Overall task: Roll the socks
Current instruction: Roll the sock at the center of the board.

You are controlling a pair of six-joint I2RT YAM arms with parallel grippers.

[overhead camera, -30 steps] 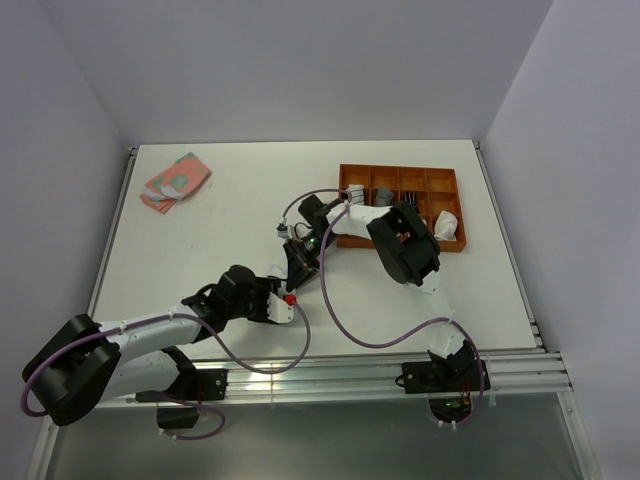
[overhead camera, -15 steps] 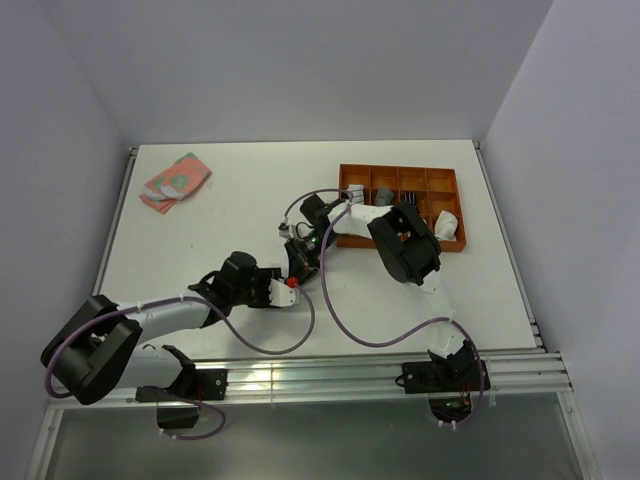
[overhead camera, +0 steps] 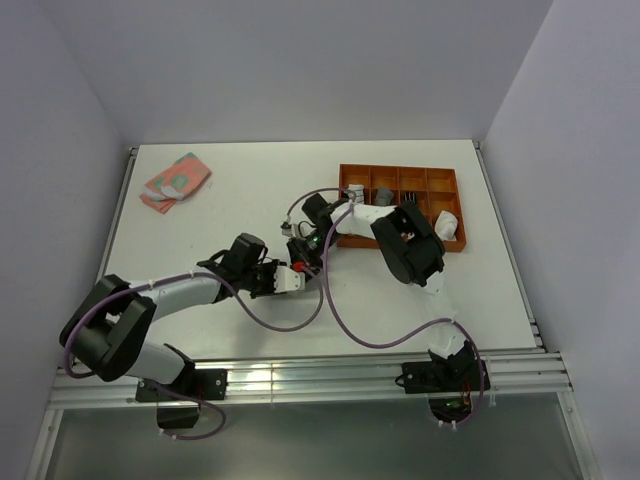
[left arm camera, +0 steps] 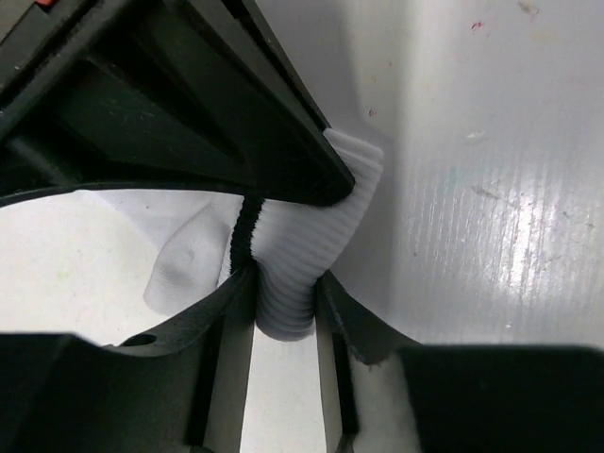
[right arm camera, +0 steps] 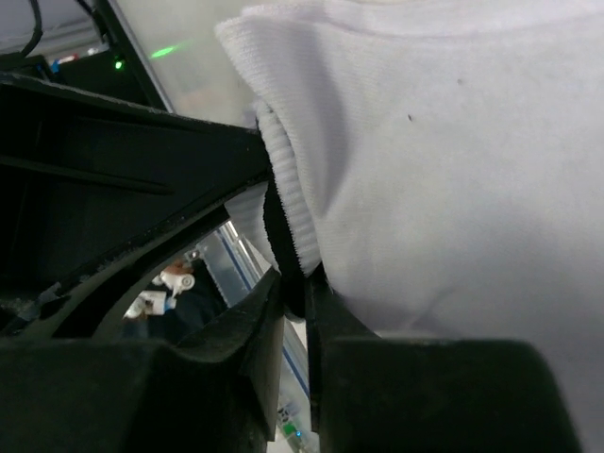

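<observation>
An orange compartment tray [overhead camera: 395, 168] sits on the white table [overhead camera: 240, 190].

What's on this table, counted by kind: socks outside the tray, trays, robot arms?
Socks outside the tray: 2 (pink sock, white sock)
Orange tray: 1
Robot arms: 2 (left arm, right arm)
Total: 5
What lies in the tray is too small to tell.
</observation>
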